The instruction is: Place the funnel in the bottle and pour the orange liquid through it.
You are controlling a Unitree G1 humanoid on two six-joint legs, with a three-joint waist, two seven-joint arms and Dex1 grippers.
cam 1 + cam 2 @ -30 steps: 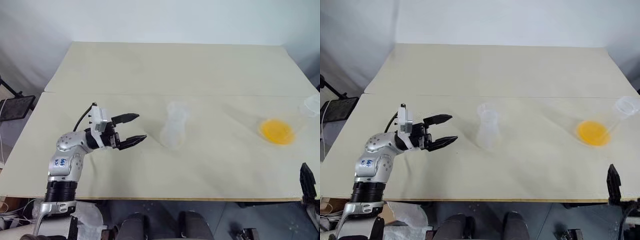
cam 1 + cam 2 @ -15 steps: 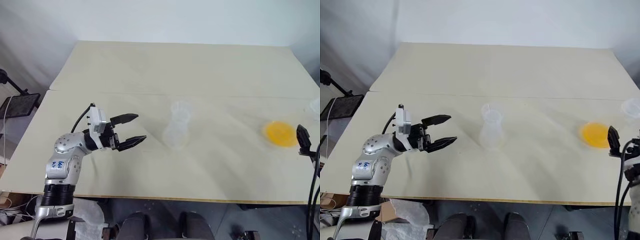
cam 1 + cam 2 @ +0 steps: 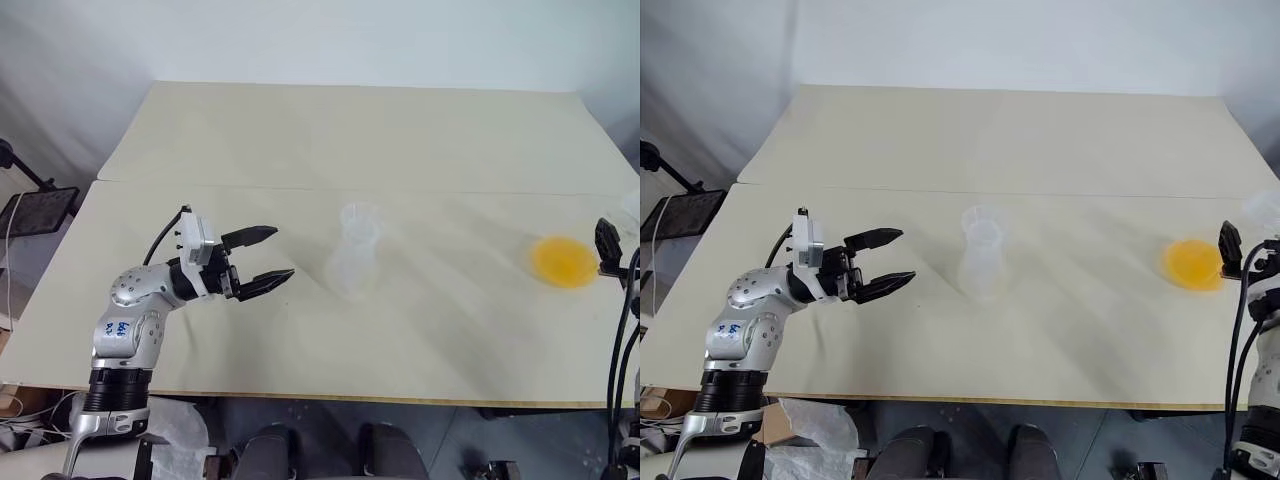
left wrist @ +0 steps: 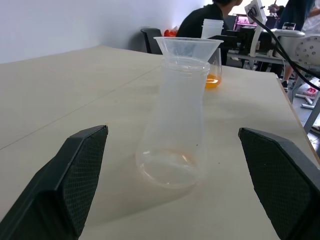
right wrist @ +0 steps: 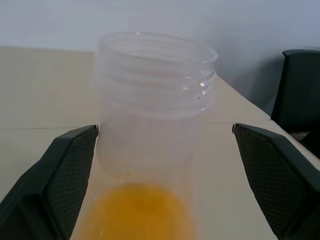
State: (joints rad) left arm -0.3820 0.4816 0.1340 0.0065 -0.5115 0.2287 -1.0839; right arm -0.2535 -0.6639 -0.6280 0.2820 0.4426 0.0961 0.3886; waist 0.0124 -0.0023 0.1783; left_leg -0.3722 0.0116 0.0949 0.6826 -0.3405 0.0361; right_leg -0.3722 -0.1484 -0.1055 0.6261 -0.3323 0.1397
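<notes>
**Funnel seated in bottle, orange liquid at right, both grippers empty**

Left gripper: raised over the left part of the pale counter, pointed toward the middle, fingers spread wide with nothing between them, well apart from the bottle.

Bottle: clear, colourless, upright near the middle of the counter's front panel, wide at the base and narrowing upward; framed between the two left fingers in the left wrist view, untouched by either. A faint trace of orange visible at its base in that view.

Funnel: clear cone seated in the bottle's mouth, rim wider than the neck and standing just above it.

Orange liquid: bright yellow-orange pool in the bottom of a clear wide-mouthed vessel, far to the right of the bottle and near the counter's right edge. Vessel's ribbed rim plain in the right wrist view.

Right gripper: at the right edge of the scene, just beside the vessel, fingers spread wide, one on each side of the vessel in the right wrist view; contact with the wall not to be told.

Background of the left wrist view: dark chair and a seated person beyond the counter's far end.
</notes>
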